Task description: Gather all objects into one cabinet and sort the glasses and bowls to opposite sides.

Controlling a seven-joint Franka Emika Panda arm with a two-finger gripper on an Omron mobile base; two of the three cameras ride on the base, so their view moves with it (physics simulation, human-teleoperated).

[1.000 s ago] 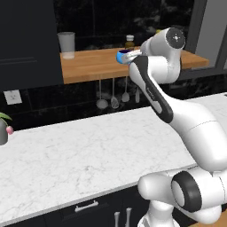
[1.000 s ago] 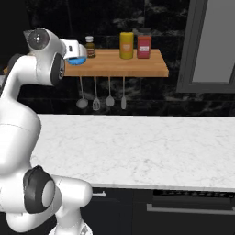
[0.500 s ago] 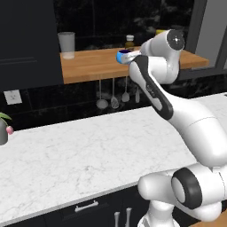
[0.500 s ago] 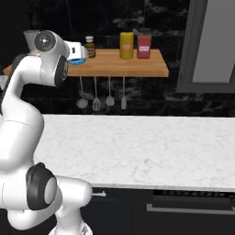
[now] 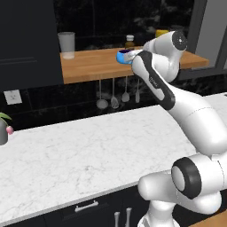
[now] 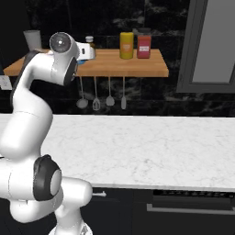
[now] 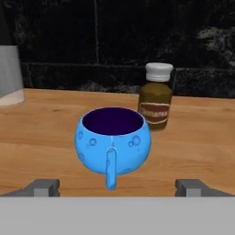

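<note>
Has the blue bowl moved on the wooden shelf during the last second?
No. The blue bowl stands at the same spot on the wooden shelf, just left of the brown bottle.

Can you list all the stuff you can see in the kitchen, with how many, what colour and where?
blue bowl: one, bright blue with a dark inside and a small handle, on the wooden shelf just ahead of the gripper
frosted tumbler: one, pale clear, at the left end of the shelf
brown bottle: one, brown with a white cap, right behind the blue bowl
yellow jar: one, yellow, toward the right end of the shelf
red jar: one, red, beside the yellow jar
wooden shelf: one, light wood, on the dark wall
hanging utensils: four, grey, under the shelf
counter: one, white marble, below
plant: one, partly seen, green with a pink bit, left edge of the counter
gripper: one, jaws open, either side of the bowl
</note>
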